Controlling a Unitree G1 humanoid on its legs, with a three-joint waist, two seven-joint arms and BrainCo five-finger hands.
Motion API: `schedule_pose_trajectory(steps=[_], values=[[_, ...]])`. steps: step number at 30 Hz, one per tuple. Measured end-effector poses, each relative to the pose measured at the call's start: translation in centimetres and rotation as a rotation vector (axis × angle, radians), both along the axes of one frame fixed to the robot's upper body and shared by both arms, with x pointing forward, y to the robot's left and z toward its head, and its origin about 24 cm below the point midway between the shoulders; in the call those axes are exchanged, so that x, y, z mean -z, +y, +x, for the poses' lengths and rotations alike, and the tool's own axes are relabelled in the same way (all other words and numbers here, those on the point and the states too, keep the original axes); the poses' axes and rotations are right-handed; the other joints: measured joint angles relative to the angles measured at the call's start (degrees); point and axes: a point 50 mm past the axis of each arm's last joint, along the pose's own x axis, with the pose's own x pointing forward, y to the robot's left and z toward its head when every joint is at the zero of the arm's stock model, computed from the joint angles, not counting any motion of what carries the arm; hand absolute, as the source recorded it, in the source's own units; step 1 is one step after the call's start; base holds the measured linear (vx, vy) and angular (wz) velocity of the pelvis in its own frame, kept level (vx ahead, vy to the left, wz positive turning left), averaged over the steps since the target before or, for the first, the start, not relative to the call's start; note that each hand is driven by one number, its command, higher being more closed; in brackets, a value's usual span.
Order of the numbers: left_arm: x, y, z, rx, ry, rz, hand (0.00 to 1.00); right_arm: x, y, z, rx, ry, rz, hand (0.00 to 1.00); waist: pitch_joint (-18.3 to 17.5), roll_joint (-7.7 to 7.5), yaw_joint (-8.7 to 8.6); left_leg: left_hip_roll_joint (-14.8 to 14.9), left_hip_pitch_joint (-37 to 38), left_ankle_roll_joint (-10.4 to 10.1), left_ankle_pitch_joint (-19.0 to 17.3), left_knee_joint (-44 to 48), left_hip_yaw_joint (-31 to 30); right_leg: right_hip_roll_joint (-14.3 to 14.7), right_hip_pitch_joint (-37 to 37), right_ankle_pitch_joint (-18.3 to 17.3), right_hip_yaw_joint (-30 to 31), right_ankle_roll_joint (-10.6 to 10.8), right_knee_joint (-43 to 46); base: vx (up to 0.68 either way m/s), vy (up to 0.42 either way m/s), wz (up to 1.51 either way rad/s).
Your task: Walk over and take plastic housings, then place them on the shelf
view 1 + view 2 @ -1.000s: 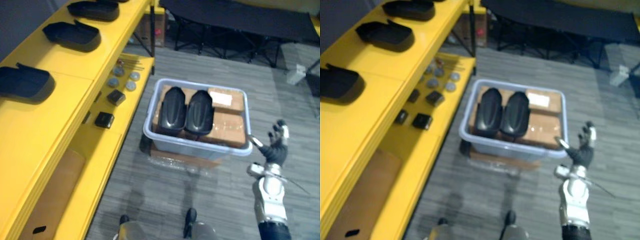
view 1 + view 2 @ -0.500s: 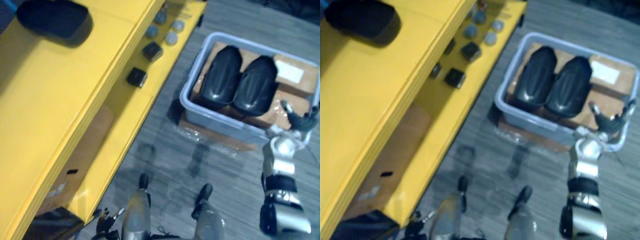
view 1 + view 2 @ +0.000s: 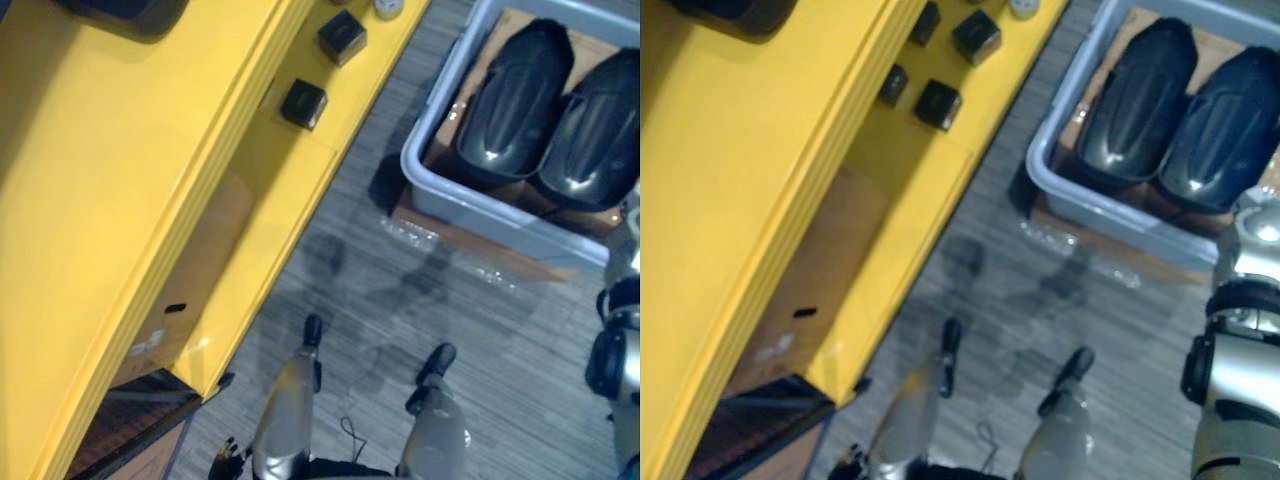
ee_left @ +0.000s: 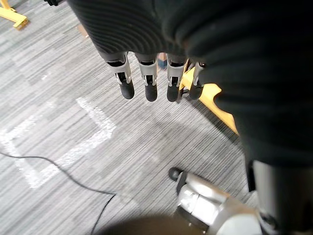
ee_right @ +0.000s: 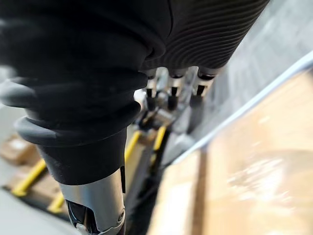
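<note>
Two glossy black plastic housings (image 3: 515, 100) (image 3: 600, 130) lie side by side on cardboard inside a grey bin (image 3: 470, 205) on the floor. Another black housing (image 3: 125, 10) rests on the top of the yellow shelf (image 3: 120, 180). My right arm (image 3: 1240, 340) rises at the right edge, up to the bin's near rim. In the right wrist view my right hand (image 5: 171, 93) has straight fingers over the bin's rim and cardboard, holding nothing. My left hand (image 4: 146, 83) hangs over the carpet with straight, empty fingers.
Small black boxes (image 3: 303, 103) (image 3: 342, 36) sit on the shelf's lower yellow level. A cardboard box (image 3: 190, 270) stands under it. Grey carpet runs between the shelf and the bin, which rests on a flat brown carton (image 3: 480, 245).
The camera has tipped down and come closer, so shelf and bin fill more of the view. My right hand has come down from beside the bin to its near rim.
</note>
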Motion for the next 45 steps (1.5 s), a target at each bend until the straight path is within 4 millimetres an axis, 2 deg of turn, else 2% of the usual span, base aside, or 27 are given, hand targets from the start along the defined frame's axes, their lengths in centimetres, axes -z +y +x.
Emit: schedule_pose_trajectory(steps=[4,8,13,16,18,26,29,35,40,45], values=[[0.0,-0.4,0.0,0.000,-0.005,-0.028,0.00,0.1,-0.8,-0.4,0.033,0.034,0.059,0.00,0.14,0.49,0.20,-0.43,-0.47,-0.09,1.87,-2.24,-0.27,-0.66,-1.81,-0.57,0.11,-0.04,1.19,-0.03,-0.009,0.07],[0.1,-1.0,0.2,0.020,-0.005,-0.041,0.00,-0.3,-1.5,-0.9,0.036,0.043,0.060,0.00,0.33,1.94,0.29,-1.02,-0.75,-0.04,3.47,-4.30,-0.37,-1.34,-3.15,-0.75,0.28,0.03,1.67,-0.05,0.001,0.04],[0.1,-1.2,0.4,0.015,-0.020,-0.057,0.00,-0.2,-1.7,-0.8,0.010,0.091,0.083,0.00,0.04,2.39,0.50,-1.27,-3.17,-0.11,4.46,-4.62,-0.41,-1.73,-6.47,-0.89,1.24,-0.13,2.93,-0.04,0.005,0.01],[0.1,-1.4,0.8,0.032,-0.027,-0.062,0.00,-1.1,-2.1,-1.0,0.002,0.118,0.051,0.00,-0.43,3.11,1.26,-1.47,-4.30,-0.04,4.75,-4.57,-0.46,-1.96,-7.88,-0.89,1.47,-0.13,3.45,-0.02,0.005,0.03],[0.0,-1.8,1.1,0.052,-0.034,-0.067,0.00,-2.2,-2.6,-1.5,0.028,0.137,0.010,0.00,-1.20,4.24,1.53,-1.87,-5.55,0.03,5.17,-4.57,-1.08,-2.30,-8.77,-0.90,1.22,-0.15,3.74,-0.01,0.014,0.14],[-0.1,-2.1,1.5,0.075,-0.057,-0.069,0.00,-3.9,-2.7,-1.7,0.079,0.164,-0.108,0.00,-1.96,5.36,2.19,-2.00,-7.54,-0.03,5.24,-3.92,-1.87,-2.35,-10.16,-1.02,0.61,-0.36,3.91,-0.01,0.002,0.04],[-0.1,-2.1,1.6,0.059,-0.062,-0.082,0.00,-4.8,-2.5,-2.0,0.144,0.129,-0.159,0.00,-1.97,5.37,2.72,-2.01,-7.54,-0.05,5.22,-3.66,-2.12,-2.31,-10.09,-1.01,0.66,-0.36,3.91,0.00,0.000,0.00],[-0.1,-2.2,1.6,0.055,-0.064,-0.089,0.00,-6.9,-1.9,-2.4,0.224,0.028,-0.263,0.00,-1.97,5.36,2.62,-1.93,-7.19,-0.08,5.20,-3.46,-2.11,-2.20,-9.71,-1.01,0.81,-0.48,3.91,-0.01,0.000,-0.01],[-0.2,-1.9,1.6,0.049,-0.074,-0.109,0.00,-9.1,-0.9,-2.7,0.271,-0.105,-0.360,0.00,-1.86,5.21,1.41,-1.53,-5.49,-0.13,5.16,-3.81,-1.61,-1.80,-8.58,-0.84,1.60,-0.65,3.62,-0.01,-0.008,-0.08],[-0.1,-1.8,1.5,0.036,-0.073,-0.138,0.00,-12.6,0.2,-4.2,0.322,-0.335,-0.452,0.00,-1.64,4.88,0.02,-1.05,-3.25,-0.33,5.37,-5.50,-0.53,-1.37,-7.86,-0.89,2.63,-0.90,3.12,0.00,-0.013,-0.11]])
